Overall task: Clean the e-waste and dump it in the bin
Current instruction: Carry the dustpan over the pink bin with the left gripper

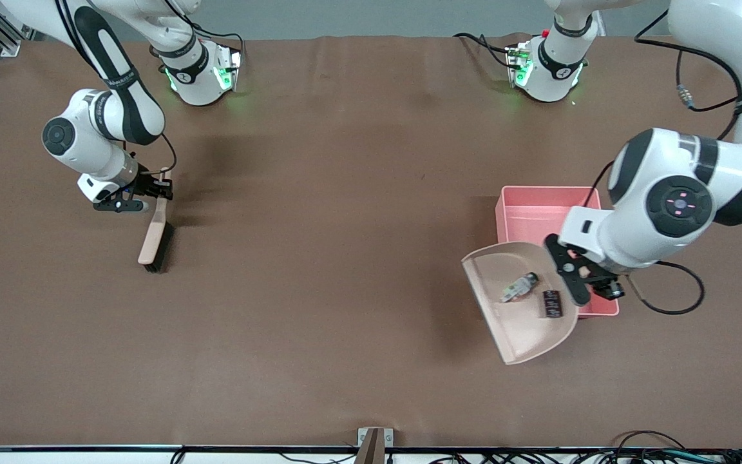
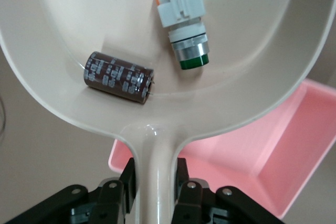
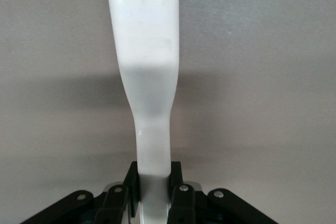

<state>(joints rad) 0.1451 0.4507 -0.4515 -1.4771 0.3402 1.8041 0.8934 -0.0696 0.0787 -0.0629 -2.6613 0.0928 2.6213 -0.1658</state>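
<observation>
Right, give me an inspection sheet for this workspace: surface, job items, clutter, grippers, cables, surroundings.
Surface: brown table, bare in the middle.
Job's things: two e-waste pieces, white-grey component and dark capacitor, lie in the dustpan, held over the pink bin.
Clutter: nothing seen.
Grippers: left gripper shut on the dustpan's handle; right gripper shut on the brush handle, at the right arm's end.
Cables: black cable loops beside the bin.
Surroundings: more cables along the table's near edge.
</observation>
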